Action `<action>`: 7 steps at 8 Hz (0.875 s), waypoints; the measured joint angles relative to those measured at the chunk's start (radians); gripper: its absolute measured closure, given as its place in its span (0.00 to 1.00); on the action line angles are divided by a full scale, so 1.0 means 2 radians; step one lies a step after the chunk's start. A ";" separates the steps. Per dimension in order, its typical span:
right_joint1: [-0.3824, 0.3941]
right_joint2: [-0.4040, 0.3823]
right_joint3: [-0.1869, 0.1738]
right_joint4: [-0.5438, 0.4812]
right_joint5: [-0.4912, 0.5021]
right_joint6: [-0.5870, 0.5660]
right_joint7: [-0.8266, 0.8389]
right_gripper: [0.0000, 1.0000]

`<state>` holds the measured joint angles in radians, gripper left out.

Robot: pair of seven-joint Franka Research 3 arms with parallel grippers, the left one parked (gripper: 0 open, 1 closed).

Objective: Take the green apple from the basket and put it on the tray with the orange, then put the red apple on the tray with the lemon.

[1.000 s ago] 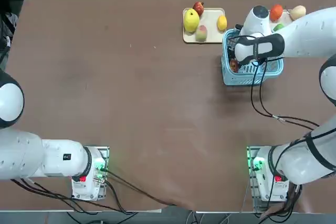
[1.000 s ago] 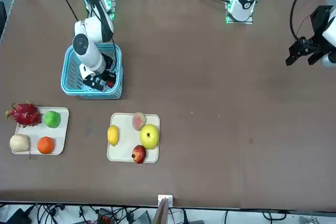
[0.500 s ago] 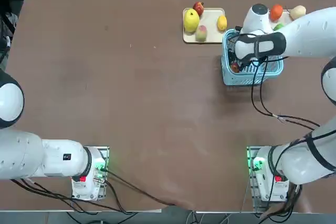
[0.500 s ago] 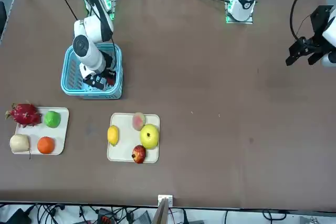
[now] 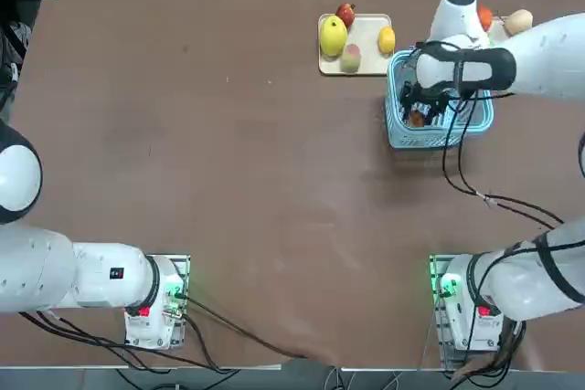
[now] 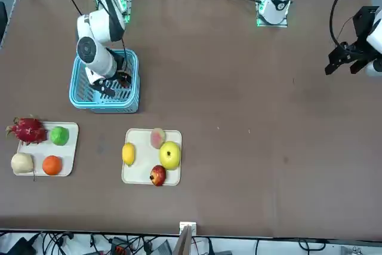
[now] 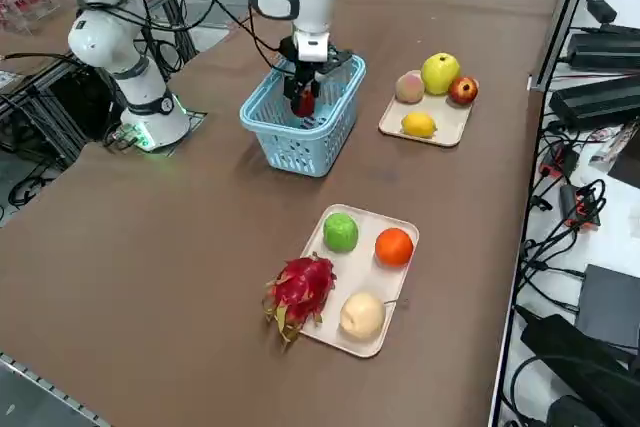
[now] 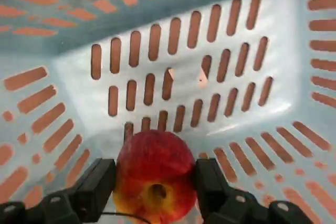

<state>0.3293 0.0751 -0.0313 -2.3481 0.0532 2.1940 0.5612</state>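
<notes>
My right gripper [image 8: 154,191] is shut on the red apple [image 8: 154,174], one finger on each side, and holds it above the slotted floor of the light blue basket [image 8: 173,77]. From the side, the red apple [image 7: 303,99] hangs within the basket [image 7: 290,152] rim under the gripper [image 7: 303,95]. The green apple [image 7: 340,232] lies beside the orange [image 7: 394,246] on the near tray [image 7: 372,275]. The lemon [image 7: 419,124] rests on the other tray [image 7: 446,112]. In the top view the arm hides the green apple.
A magenta dragon fruit [image 7: 300,289] and a pale beige fruit [image 7: 361,315] share the orange's tray. A large yellow-green fruit [image 7: 440,72], a peach-coloured fruit [image 7: 409,88] and a dark red fruit [image 7: 463,90] crowd the lemon's tray. The basket's rim stands close to the gripper.
The right gripper has risen inside the basket with the red apple in its grip, and the wrist has shifted toward the far side of the table.
</notes>
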 joint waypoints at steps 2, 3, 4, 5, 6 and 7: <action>-0.015 -0.037 -0.002 0.057 0.000 -0.120 0.000 0.13; -0.023 -0.044 -0.002 0.097 -0.001 -0.175 0.000 0.13; -0.031 -0.046 -0.002 0.137 -0.001 -0.216 -0.001 0.13; -0.036 -0.046 -0.003 0.172 -0.001 -0.244 -0.001 0.13; -0.037 -0.044 -0.002 0.201 -0.001 -0.254 -0.002 0.13; -0.038 -0.035 -0.002 0.231 0.000 -0.254 -0.001 0.13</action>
<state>0.2542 0.0046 -0.0356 -1.8862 0.0532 1.6858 0.5583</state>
